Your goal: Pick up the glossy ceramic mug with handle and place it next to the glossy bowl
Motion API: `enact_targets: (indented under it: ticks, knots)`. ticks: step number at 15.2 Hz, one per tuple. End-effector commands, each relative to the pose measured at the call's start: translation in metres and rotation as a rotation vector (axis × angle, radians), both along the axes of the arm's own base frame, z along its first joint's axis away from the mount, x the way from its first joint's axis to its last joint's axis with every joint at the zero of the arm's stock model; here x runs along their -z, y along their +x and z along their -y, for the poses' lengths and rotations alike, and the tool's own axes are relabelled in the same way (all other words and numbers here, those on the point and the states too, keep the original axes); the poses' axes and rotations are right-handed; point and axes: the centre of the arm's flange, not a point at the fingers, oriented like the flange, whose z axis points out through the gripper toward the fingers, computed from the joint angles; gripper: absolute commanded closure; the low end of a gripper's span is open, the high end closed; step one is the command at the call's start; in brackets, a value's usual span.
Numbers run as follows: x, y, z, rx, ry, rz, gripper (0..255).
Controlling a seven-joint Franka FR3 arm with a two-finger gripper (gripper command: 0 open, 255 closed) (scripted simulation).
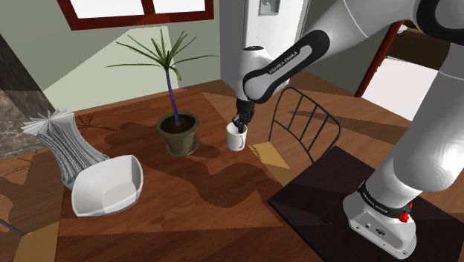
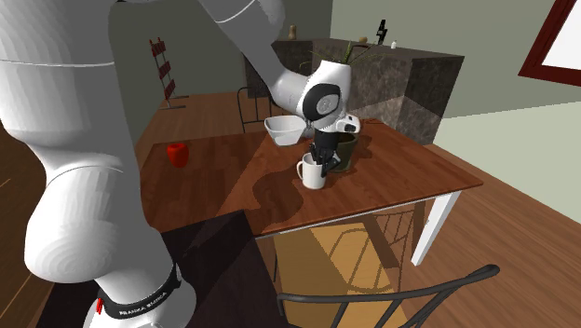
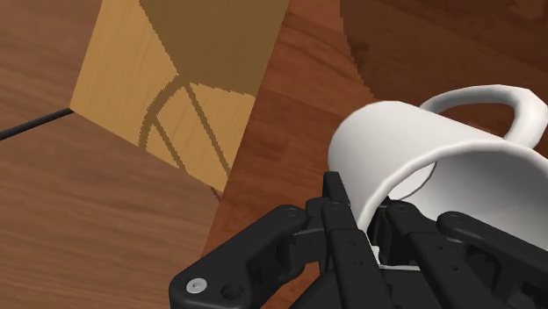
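Observation:
A glossy white mug (image 1: 236,138) with a handle stands near the wooden table's edge, close to a potted plant. My black gripper (image 1: 240,123) comes down onto it from above and is shut on its rim. In the wrist view, one finger (image 3: 338,206) lies outside the mug (image 3: 439,167) wall and the other inside it. I cannot tell whether the mug (image 2: 314,173) rests on the table or hangs just above it. The glossy white bowl (image 1: 108,186) sits far off toward the shoulder view's left. From the second exterior view the bowl (image 2: 285,129) is behind the gripper (image 2: 323,160).
A potted plant (image 1: 177,132) stands between mug and bowl. A ribbed white vase (image 1: 63,141) is behind the bowl. A red object (image 2: 177,154) lies on the table (image 2: 410,168) toward the second exterior view's left. A dark wire chair (image 1: 301,126) stands at the table edge beside the mug.

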Motion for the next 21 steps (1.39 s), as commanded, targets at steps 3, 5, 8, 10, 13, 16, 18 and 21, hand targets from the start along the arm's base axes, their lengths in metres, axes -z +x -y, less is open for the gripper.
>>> enact_targets:
  ticks: [3, 5, 8, 10, 13, 16, 18, 21]
  knots:
    - [-0.022, 0.001, 0.0, 0.0, 0.0, 0.0, 255]
    - [-0.032, 0.001, 0.0, 0.0, 0.0, 0.0, 255]
    - [-0.048, 0.001, 0.0, 0.0, 0.0, 0.0, 255]
    - [-0.059, 0.001, 0.0, 0.0, 0.0, 0.0, 255]
    - [-0.074, 0.001, 0.0, 0.0, 0.0, 0.0, 255]
    - [-0.09, 0.001, 0.0, 0.0, 0.0, 0.0, 255]
    - [-0.101, 0.001, 0.0, 0.0, 0.0, 0.0, 255]
    - [-0.108, 0.004, -0.013, 0.0, 0.0, 0.0, 255]
